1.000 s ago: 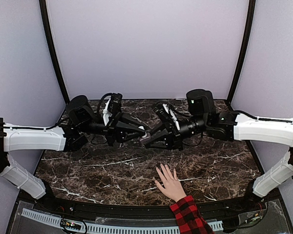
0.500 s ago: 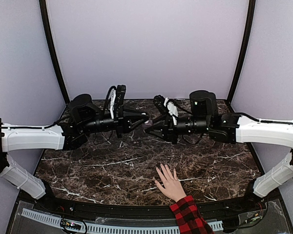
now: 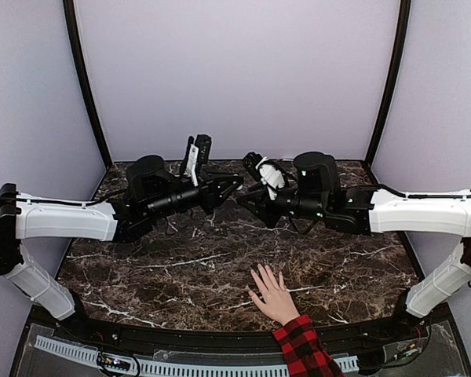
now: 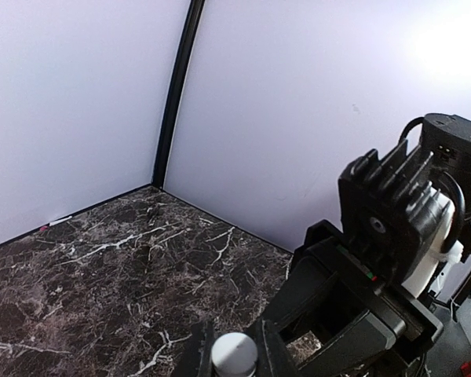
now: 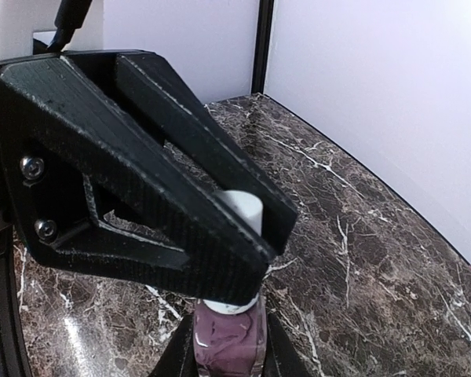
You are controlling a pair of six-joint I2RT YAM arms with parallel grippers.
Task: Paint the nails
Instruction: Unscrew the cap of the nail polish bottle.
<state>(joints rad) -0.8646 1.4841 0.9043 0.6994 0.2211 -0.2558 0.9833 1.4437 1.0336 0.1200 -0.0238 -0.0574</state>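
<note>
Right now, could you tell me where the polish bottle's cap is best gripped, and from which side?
Grip the white cap across its round sides, coming from the side opposite the right gripper, which pinches the glass body. The cap sticks out clear of that grip, so its sides are free. The left gripper is closed on it in just this way.

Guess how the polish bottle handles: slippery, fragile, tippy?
Probably rigid, breakable glass: the polish bottle looks glossy, so the right tool could slip. Looks small, likely light. Narrow with a tall white cap, clamped by the left tool, so probably tippy standing alone.
</note>
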